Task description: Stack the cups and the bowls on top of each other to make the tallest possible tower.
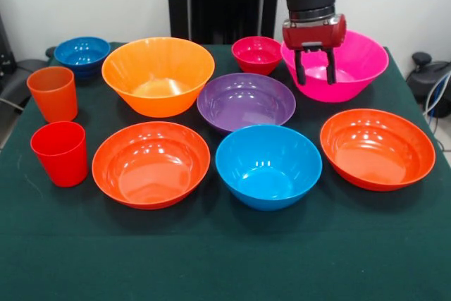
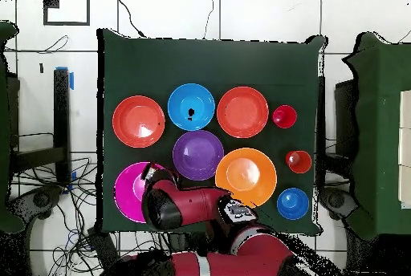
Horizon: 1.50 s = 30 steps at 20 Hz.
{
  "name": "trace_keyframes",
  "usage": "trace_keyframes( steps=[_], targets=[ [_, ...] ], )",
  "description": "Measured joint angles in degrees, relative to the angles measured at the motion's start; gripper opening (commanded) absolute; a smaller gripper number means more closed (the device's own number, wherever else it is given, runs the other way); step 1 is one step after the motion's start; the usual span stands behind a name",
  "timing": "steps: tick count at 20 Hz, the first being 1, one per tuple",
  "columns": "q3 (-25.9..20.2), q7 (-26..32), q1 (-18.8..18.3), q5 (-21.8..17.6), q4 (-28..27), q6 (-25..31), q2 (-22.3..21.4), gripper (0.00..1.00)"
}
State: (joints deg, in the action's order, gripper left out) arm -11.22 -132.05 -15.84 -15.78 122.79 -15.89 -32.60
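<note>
My gripper [image 1: 315, 70] hangs open and empty over the left part of the large pink bowl [image 1: 349, 68]; its fingers [image 1: 301, 72] point down. All bowls stand apart and upright: a small crimson bowl [image 1: 257, 54], a large orange bowl [image 1: 158, 75], a small dark blue bowl [image 1: 82, 53], a purple bowl [image 1: 246, 101], a light blue bowl [image 1: 268, 166] and two shallow red-orange bowls [image 1: 151, 164] [image 1: 377, 148]. At the left stand a translucent orange cup [image 1: 53, 94] and a red cup [image 1: 60, 153]. In the overhead view the arm [image 2: 172, 207] covers part of the pink bowl [image 2: 127, 194].
A dark green cloth [image 1: 225, 259] covers the table. Chairs and cables [image 2: 32, 168] lie on the floor beside the table.
</note>
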Motion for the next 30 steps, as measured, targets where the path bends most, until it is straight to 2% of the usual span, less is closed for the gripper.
trace_keyframes(
  steps=[7,15,19,26,30],
  targets=[
    [0.26,0.00,1.02,0.52,1.34,0.01,-2.11,1.00],
    [1.88,-0.01,4.76,5.44,5.64,0.01,-10.79,1.00],
    [3.38,-0.66,6.75,8.71,6.92,0.00,-13.22,1.00],
    [5.53,-4.12,10.58,15.37,8.95,-2.25,-13.52,1.00],
    [6.61,-8.55,12.91,19.12,10.23,-6.94,-11.93,1.00]
  ],
)
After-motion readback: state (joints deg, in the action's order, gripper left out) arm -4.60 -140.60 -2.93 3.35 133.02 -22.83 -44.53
